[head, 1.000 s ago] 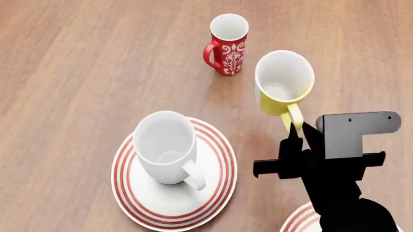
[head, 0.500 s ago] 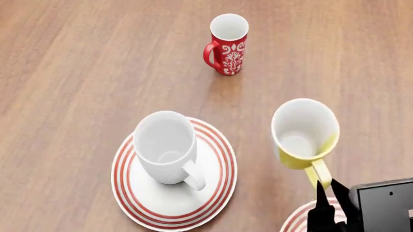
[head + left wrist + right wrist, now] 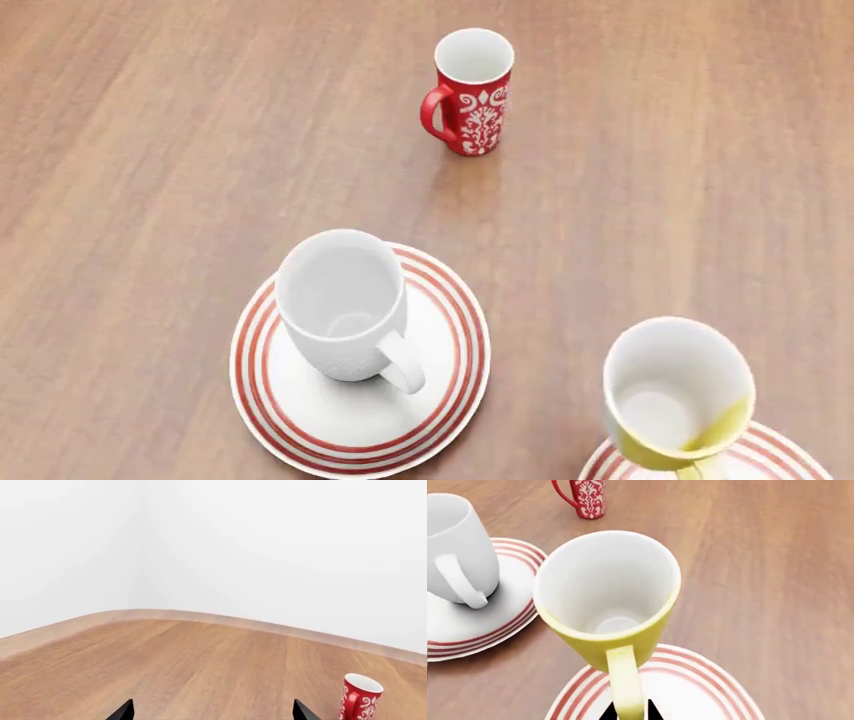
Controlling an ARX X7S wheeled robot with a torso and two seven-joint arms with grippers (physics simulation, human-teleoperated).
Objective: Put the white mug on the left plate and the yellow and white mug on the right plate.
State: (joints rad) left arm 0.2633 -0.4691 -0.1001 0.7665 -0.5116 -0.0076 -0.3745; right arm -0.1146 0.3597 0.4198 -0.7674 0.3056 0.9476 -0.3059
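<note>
Three mugs and two plates on the wooden table (image 3: 160,150). My right gripper (image 3: 628,714) shows only in the right wrist view, as two black fingertips (image 3: 608,713) closed on either side of the yellow handle of the yellow and white mug (image 3: 607,600); I record it as clamped on that handle. In the head view the yellow and white mug (image 3: 674,395) sits at the near right, upright with a slight tilt, white interior facing up, over the far edge of the right plate (image 3: 787,452). The right plate (image 3: 694,690) lies directly under the mug in the wrist view; whether the mug's base touches the plate or hangs just above it I cannot tell, since the mug body hides the contact. The white mug (image 3: 344,305) stands upright on the left plate (image 3: 287,415), set toward the plate's far-left part, its loop handle pointing toward the near right. In the right wrist view the white mug (image 3: 457,550) and the left plate (image 3: 507,610) lie left of the yellow one, well apart from it. A red patterned mug (image 3: 471,92) stands alone on the far side of the table, handle to its left, apart from both plates. My left gripper (image 3: 212,712) shows only as two dark fingertips (image 3: 123,711) held wide apart over bare wood, nothing between them, with the red patterned mug (image 3: 360,696) off to one side.
</note>
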